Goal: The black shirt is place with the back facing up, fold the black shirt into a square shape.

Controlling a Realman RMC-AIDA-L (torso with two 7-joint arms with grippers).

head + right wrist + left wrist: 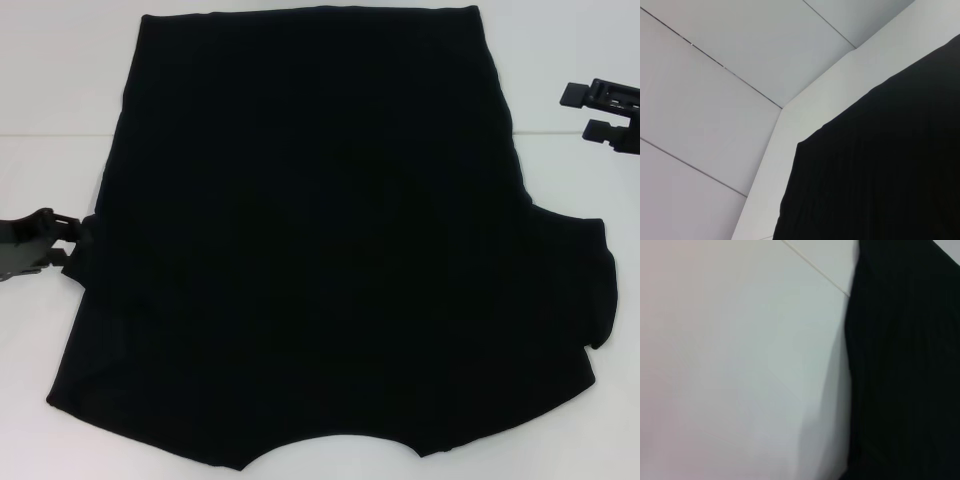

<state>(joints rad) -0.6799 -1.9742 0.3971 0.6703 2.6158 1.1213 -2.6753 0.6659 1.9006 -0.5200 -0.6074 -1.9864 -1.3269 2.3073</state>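
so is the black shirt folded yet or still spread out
Mostly spread: the plain matte black soft-fabric shirt lies flat and wide on the white table, right sleeve out. Left sleeve not visible, possibly tucked.

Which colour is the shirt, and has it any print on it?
The black shirt is plain black, with no print visible; the head view shows it best.

Both the left gripper and right gripper are black, blocky, hard-edged plastic.
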